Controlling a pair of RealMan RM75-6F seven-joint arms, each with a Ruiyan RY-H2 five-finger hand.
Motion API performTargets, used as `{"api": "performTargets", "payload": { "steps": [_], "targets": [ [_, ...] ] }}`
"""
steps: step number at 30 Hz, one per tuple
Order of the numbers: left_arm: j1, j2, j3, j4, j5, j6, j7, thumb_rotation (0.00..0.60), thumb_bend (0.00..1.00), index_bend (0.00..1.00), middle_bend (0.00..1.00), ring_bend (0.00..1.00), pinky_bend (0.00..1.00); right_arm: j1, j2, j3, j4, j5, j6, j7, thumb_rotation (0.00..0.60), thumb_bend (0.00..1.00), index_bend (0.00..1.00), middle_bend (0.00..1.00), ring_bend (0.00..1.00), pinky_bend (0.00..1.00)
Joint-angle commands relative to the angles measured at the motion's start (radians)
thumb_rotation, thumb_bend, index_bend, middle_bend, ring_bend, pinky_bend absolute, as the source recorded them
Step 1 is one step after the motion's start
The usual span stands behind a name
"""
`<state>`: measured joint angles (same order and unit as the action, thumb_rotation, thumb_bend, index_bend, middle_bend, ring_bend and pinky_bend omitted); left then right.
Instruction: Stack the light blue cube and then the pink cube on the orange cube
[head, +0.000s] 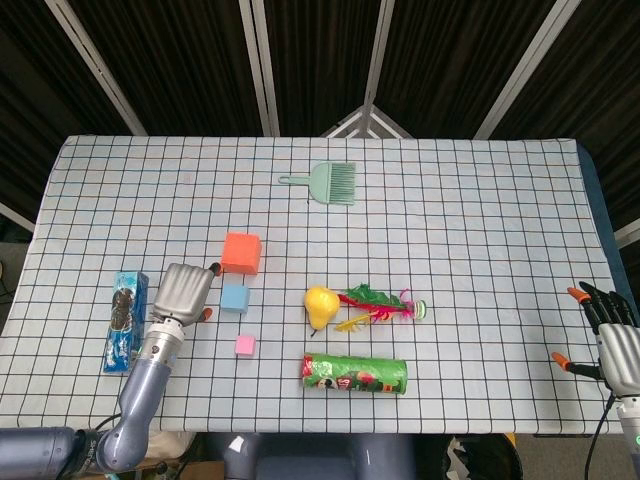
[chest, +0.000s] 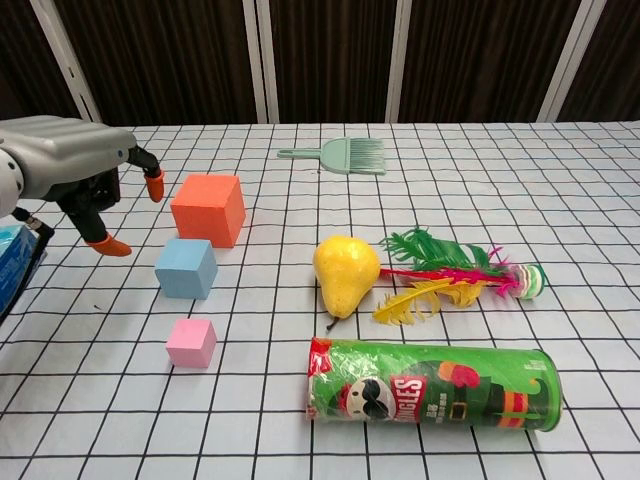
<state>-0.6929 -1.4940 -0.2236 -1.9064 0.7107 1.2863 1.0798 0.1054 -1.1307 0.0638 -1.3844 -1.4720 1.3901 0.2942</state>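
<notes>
The left hand is held above the checked tabletop just left of the light blue foam cube, its orange-tipped fingers spread and nothing gripped. The large orange foam cube is seen just behind the blue one, the small pink foam cube in front. The right hand is kept spread at the tabletop's right edge. "Pringles" is read on the green cylindrical can lying on its side.

Left hand: smooth silver-grey shell over the back, black fingers capped with orange tips, mounted on a blue-grey cylindrical forearm. Right hand: same silver back, black fingers, orange tips, with a thin black cable alongside the wrist.
</notes>
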Motion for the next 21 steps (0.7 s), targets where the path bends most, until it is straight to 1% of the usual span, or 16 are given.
{"api": "performTargets", "payload": {
  "steps": [1,11,21],
  "targets": [
    [-0.023,-0.015,0.004,0.025,-0.029,-0.007,0.003,0.600,0.22,0.32,0.92,0.76,0.84,0.000,0.001,0.001,0.001,0.002,-0.001,0.000,0.600,0.15,0.14,0.09,0.10,0.05],
    [-0.068,-0.047,0.014,0.081,-0.077,-0.014,0.004,0.600,0.22,0.31,0.92,0.76,0.84,0.000,0.002,0.001,0.003,0.005,-0.005,0.005,0.600,0.15,0.14,0.09,0.10,0.05],
    [-0.112,-0.080,0.032,0.119,-0.120,-0.033,0.010,0.600,0.22,0.31,0.92,0.76,0.84,0.002,0.006,0.000,0.002,0.010,-0.018,0.009,0.600,0.15,0.14,0.09,0.10,0.05]
  ]
}}
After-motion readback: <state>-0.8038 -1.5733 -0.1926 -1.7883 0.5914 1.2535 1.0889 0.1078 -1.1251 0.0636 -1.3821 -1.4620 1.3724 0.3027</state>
